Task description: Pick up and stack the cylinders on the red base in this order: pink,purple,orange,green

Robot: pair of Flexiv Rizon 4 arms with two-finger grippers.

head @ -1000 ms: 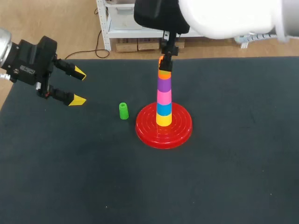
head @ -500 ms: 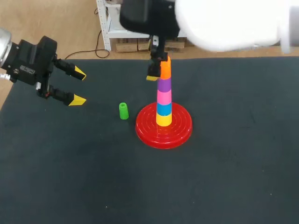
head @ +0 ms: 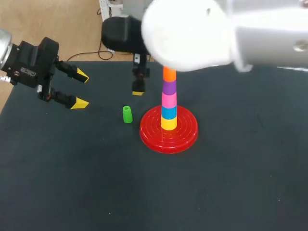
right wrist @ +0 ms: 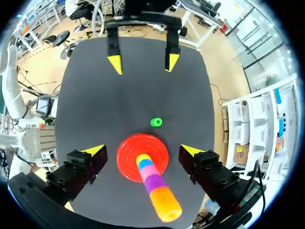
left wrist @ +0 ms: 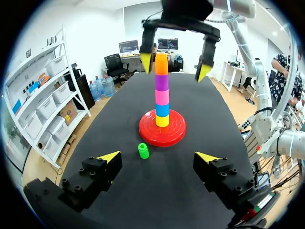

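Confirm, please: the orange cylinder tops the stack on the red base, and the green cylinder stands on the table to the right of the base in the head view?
Not quite. The head view shows the green cylinder standing on the table to the left of the red base, not the right. The orange cylinder does top the stack.

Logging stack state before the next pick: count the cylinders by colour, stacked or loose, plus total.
yellow cylinder: 1, stacked on the red base
blue cylinder: 1, stacked
pink cylinder: 1, stacked
purple cylinder: 1, stacked
orange cylinder: 1, stacked
green cylinder: 1, loose
Total: 6 cylinders
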